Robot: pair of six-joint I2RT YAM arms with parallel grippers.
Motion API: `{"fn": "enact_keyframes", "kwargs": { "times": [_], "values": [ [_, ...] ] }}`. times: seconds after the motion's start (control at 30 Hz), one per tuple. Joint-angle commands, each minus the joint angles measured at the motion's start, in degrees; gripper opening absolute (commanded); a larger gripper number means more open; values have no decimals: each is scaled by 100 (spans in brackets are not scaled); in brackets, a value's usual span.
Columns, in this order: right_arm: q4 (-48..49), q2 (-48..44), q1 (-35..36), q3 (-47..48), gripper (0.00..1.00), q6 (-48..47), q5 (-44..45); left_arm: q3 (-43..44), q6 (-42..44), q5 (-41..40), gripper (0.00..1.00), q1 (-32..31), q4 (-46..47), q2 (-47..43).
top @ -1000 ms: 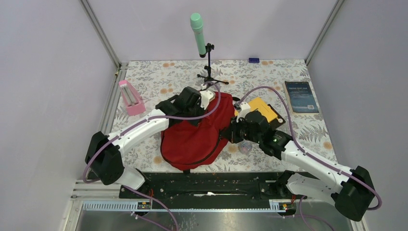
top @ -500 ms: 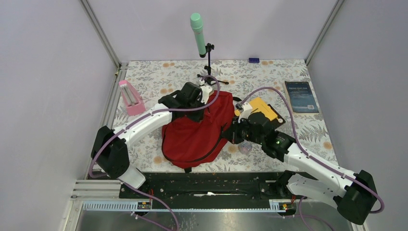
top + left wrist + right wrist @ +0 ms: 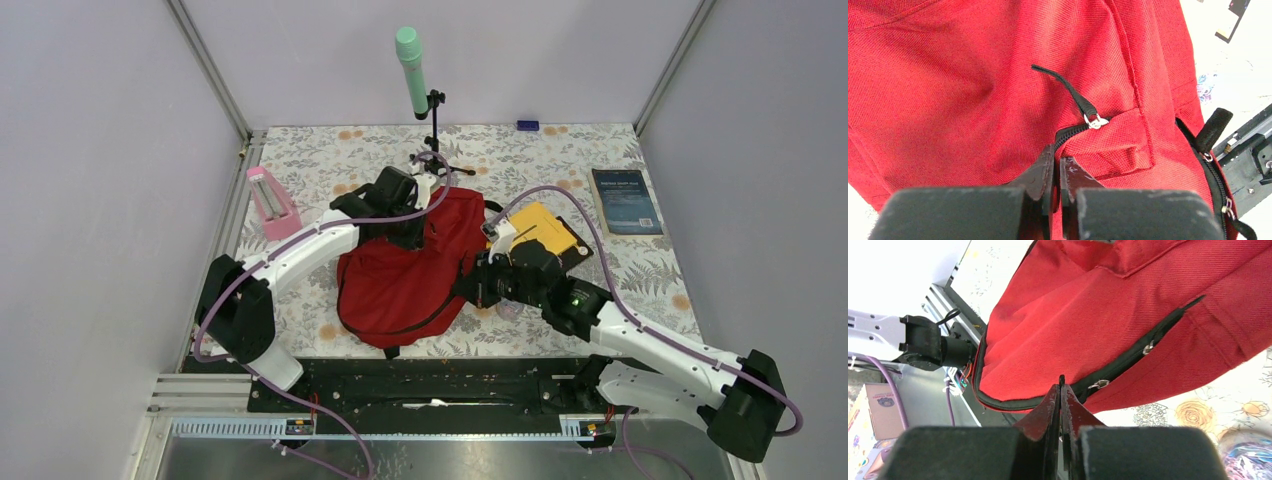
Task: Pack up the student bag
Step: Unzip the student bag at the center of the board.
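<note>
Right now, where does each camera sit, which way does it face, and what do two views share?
Top external: above and behind the bases, facing down on the table; left arm and right arm show, reaching the student bag.
Left wrist: on the left wrist, facing along the left gripper, shut at a zipper end on the bag.
Right wrist: on the right wrist, facing along the right gripper, shut at the bag's black zipper edge.
Shared: both wrist views show red fabric and black zipper.

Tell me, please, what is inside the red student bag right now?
Nothing inside shows. On the student bag, the black zippers look closed in both wrist views, so red fabric hides any contents. The left gripper and right gripper pinch its outside, jaws shut.
</note>
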Motion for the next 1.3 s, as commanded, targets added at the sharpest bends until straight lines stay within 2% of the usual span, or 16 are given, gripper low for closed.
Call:
{"fn": "enact_keyframes", "kwargs": {
  "times": [0.0,0.47,0.87,1.07,1.2,1.23,1.27],
  "values": [
    [258,71,335,105,0,120,-33,126,-116,50,0,105,590,48],
    [205,735,1505,798,0,20,425,-60,-143,253,0,342,733,42],
    [90,1745,2618,1719,0,-262,748,-79,-230,324,0,447,751,42],
    [52,2368,2895,2300,0,-374,767,-88,-248,341,0,501,763,16],
    [-59,2420,2898,2462,0,-273,1034,-92,-224,382,0,511,790,-72],
    [-116,2370,2897,2473,0,-263,1201,-101,-222,389,1,511,794,-114],
    [-177,2289,2899,2477,0,-228,1403,-120,-222,368,9,511,813,-186]
  ]
}}
